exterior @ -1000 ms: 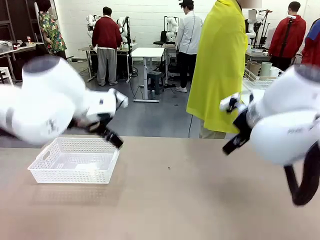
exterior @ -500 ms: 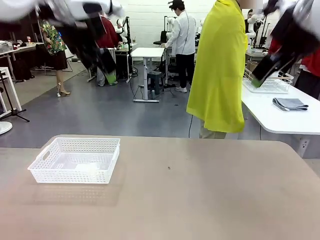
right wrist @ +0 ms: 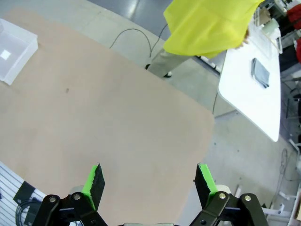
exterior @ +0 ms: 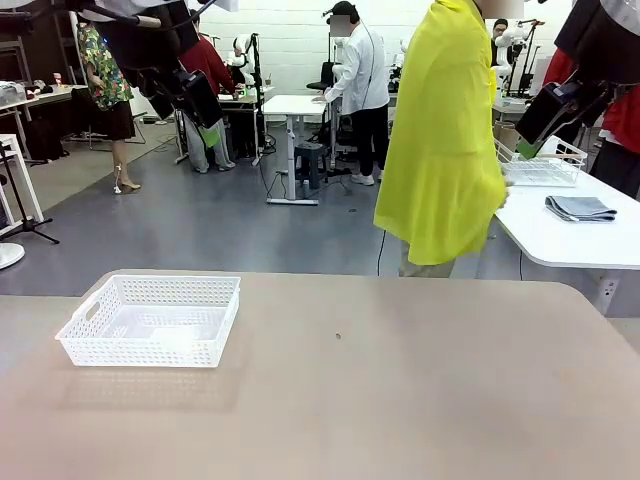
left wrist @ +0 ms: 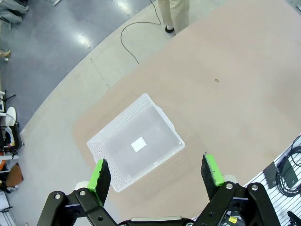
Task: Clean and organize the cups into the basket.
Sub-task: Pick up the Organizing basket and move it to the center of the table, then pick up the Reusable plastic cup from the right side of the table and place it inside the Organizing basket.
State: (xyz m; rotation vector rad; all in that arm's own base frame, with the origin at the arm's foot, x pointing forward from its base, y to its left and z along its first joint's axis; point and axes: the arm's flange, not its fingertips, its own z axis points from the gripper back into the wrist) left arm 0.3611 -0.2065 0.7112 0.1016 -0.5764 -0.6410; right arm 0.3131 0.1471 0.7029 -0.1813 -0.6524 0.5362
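the left claw [left wrist: 155, 172] and the right claw [right wrist: 148, 178] hang high above the counter [exterior: 400, 380], jaws spread wide, gripping nothing. the basket [exterior: 140, 352] sits on the counter's left side, below the left claw.

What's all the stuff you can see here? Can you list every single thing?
basket: one, white, on the left part of the brown table
table: one, light brown, right in front of the robot
side table: one, white, at the far right, past the brown table
cloth: one, grey, folded, on the side table
wire rack: one, white, on the side table behind the cloth
person: one, in a yellow top, standing at the far side of the brown table
left pincer: one, black with green pads, open, high above the basket
right pincer: one, black with green pads, open, high above the right part of the brown table
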